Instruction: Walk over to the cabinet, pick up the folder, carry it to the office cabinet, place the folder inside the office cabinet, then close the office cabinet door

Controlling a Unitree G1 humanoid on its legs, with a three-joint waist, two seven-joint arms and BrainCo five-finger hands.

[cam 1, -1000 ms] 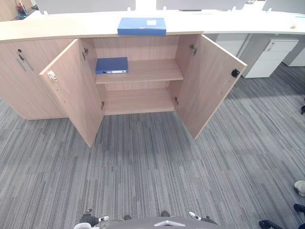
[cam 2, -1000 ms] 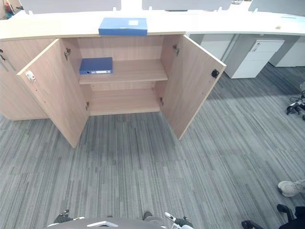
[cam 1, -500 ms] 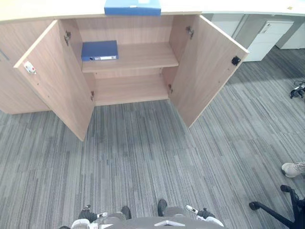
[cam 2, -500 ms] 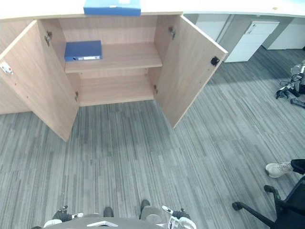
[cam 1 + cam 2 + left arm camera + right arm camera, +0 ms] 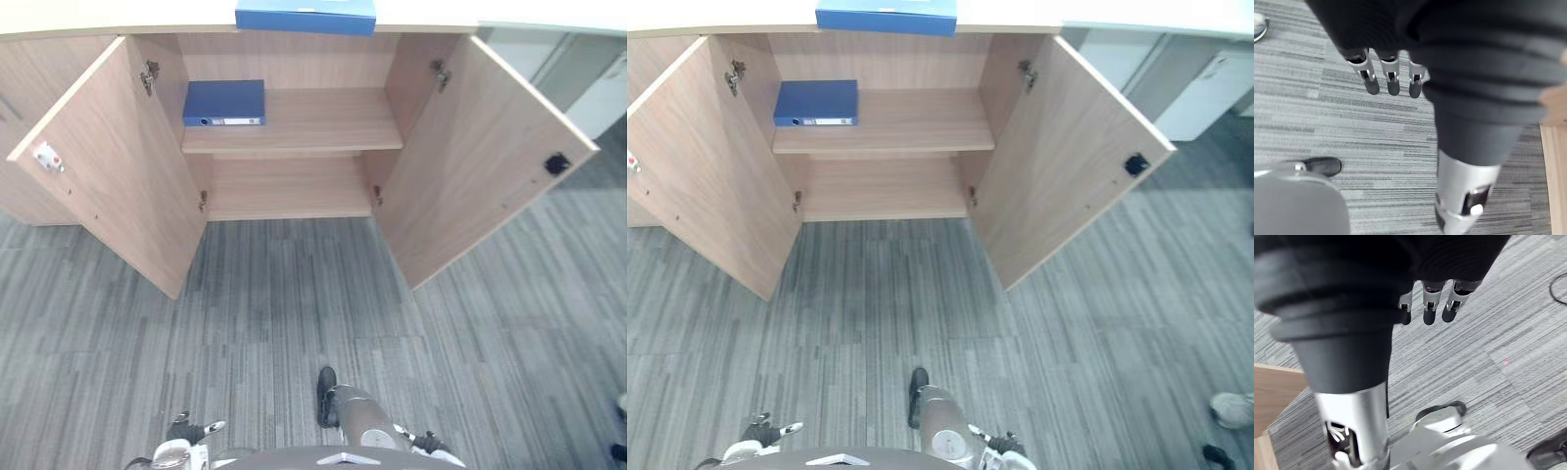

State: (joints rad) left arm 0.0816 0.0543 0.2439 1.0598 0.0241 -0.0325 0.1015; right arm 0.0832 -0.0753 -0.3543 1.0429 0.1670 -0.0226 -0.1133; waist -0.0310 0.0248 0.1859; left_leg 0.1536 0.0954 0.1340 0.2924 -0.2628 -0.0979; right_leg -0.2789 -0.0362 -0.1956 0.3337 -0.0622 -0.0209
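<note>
Floor: grey carpet (image 5: 294,323).
Cabinet: office cabinet (image 5: 480,166), both doors open.
Folder: blue folder (image 5: 306,17) on its top; blue binder (image 5: 224,102) on upper shelf (image 5: 333,122).
Hands: my left hand (image 5: 1392,78), right hand (image 5: 1430,303) released, empty.

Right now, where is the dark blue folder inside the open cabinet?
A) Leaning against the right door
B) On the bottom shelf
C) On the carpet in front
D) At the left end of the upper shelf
D: the dark blue folder lies flat at the left end of the upper shelf of the cabinet.
</note>
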